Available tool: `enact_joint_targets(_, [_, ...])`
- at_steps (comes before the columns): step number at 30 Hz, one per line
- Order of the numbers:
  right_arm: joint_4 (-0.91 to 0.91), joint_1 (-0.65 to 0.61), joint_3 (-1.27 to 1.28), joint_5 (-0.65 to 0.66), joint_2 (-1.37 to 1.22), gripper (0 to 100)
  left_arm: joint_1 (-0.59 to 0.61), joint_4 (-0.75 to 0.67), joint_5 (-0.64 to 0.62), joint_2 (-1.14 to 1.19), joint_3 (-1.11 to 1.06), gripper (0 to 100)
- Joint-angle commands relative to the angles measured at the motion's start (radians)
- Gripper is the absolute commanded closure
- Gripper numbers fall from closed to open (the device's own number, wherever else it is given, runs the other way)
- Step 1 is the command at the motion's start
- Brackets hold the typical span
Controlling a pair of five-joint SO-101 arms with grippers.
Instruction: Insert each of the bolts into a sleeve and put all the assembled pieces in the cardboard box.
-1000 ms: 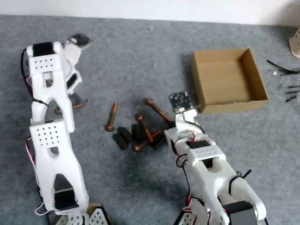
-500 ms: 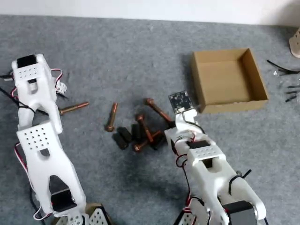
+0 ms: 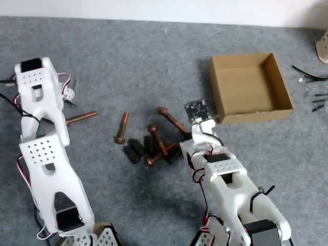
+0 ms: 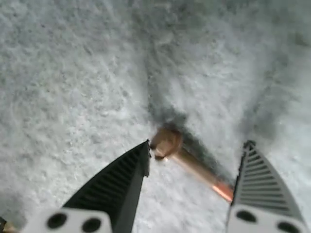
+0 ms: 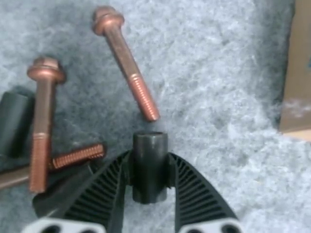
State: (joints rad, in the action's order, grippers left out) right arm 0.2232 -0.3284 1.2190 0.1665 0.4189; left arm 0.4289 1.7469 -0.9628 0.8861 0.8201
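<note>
Shifted slightly since the earlier frame, the left gripper (image 4: 197,145) hangs wide open and empty over the lone copper-coloured bolt (image 4: 189,164) on the grey carpet (image 4: 73,73). Bolt axis runs nearly jaw to jaw, so wrist rotation appears necessary. The right gripper (image 5: 150,159) is clamped on a black cylindrical sleeve (image 5: 150,145).

Glossy coppery metal bolts (image 3: 123,126); smooth matt black sleeve (image 5: 149,160); rough grey carpet (image 3: 143,66); matt cardboard box (image 3: 256,116); white plastic arms (image 3: 48,154).

Light soft, even, moderately bright. Grey felt table cover (image 3: 128,61) uniformly lit. Faint diffuse shadow beside white plastic right arm (image 3: 225,179). Dark shadow hugs copper-coloured hex-head bolt (image 4: 187,161).
</note>
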Motion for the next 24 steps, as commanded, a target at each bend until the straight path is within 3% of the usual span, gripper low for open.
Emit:
enact_joint_targets(1, [-0.030,0.013,-0.045,-0.005,0.002,99.5,-0.053,0.015,-0.008,-0.136,-0.021,72])
enact_joint_targets(9, [-0.030,0.013,-0.045,-0.005,0.002,99.5,-0.148,0.011,-0.163,-0.265,-0.272,72])
enact_joint_targets(24, [-0.030,0.013,-0.045,-0.005,0.002,99.5,-0.108,0.005,-0.422,-0.266,-0.282,72])
